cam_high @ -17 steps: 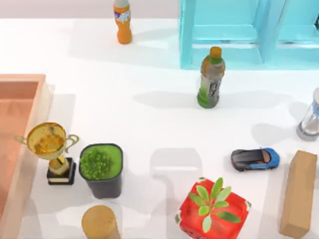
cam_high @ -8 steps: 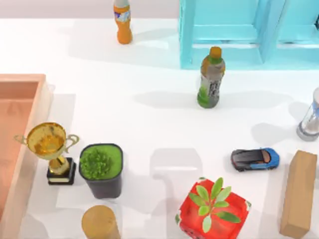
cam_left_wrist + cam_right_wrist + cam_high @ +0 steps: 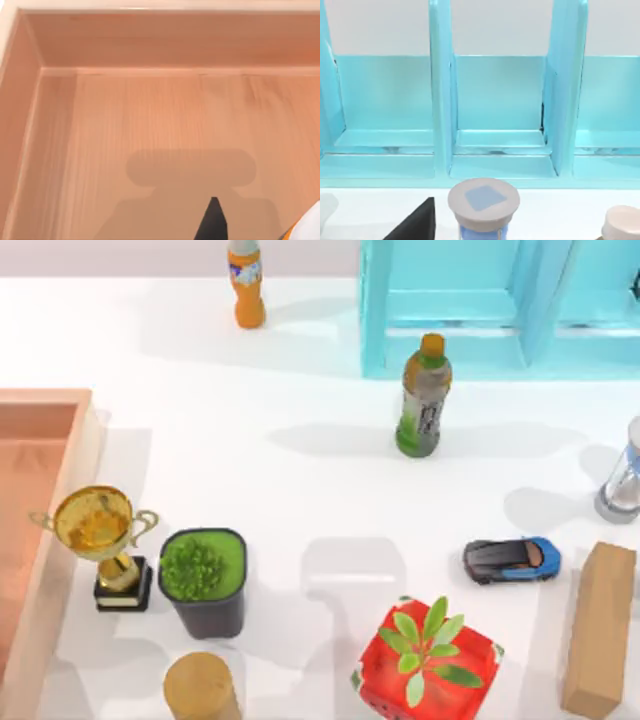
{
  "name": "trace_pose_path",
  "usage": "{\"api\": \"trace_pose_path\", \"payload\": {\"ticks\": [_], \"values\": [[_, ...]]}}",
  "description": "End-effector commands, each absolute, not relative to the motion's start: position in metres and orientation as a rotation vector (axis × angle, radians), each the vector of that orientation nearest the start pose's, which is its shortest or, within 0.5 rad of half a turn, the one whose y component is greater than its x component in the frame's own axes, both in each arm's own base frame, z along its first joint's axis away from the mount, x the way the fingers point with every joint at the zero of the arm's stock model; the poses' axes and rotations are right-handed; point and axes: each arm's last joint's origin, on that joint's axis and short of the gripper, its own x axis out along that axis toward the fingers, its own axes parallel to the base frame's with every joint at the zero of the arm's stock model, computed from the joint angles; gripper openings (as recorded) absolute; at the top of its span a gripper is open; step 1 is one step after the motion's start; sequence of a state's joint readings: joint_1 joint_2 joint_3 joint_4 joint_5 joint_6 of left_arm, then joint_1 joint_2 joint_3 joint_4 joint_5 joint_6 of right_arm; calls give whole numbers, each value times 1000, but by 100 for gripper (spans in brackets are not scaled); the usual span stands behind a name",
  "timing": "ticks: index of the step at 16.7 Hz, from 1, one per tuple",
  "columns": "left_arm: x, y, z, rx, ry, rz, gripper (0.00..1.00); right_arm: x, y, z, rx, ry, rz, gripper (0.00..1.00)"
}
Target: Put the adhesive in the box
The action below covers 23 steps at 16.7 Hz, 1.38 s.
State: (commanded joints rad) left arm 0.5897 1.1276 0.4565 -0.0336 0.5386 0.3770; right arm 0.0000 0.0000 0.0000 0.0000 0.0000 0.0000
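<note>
while the left claw point(image 3: 212, 225) hangs over the box point(image 3: 150, 125) floor, one dark finger at the frame's lower edge and a white-and-orange sliver, perhaps the adhesive point(image 3: 307, 225), at lower right, i cannot tell its spread; in the top view the box point(image 3: 60, 500) sits at the worktop's point(image 3: 300, 470) left edge; the right claw point(image 3: 412, 222) faces a pale blue shelf point(image 3: 500, 115)
</note>
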Motion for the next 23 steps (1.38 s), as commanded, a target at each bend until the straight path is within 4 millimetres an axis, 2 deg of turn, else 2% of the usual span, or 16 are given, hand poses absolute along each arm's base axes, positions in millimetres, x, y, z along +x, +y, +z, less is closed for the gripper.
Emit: {"api": "trace_pose_path", "payload": {"ticks": [9,13,23], "values": [[217,103,138,-5,582,-44,0,106,-1,160,0,0,0,100],[217,102,136,-5,584,-46,0,106,-1,160,0,0,0,100],[217,102,136,-5,584,-46,75,106,-1,160,0,0,0,100]]}}
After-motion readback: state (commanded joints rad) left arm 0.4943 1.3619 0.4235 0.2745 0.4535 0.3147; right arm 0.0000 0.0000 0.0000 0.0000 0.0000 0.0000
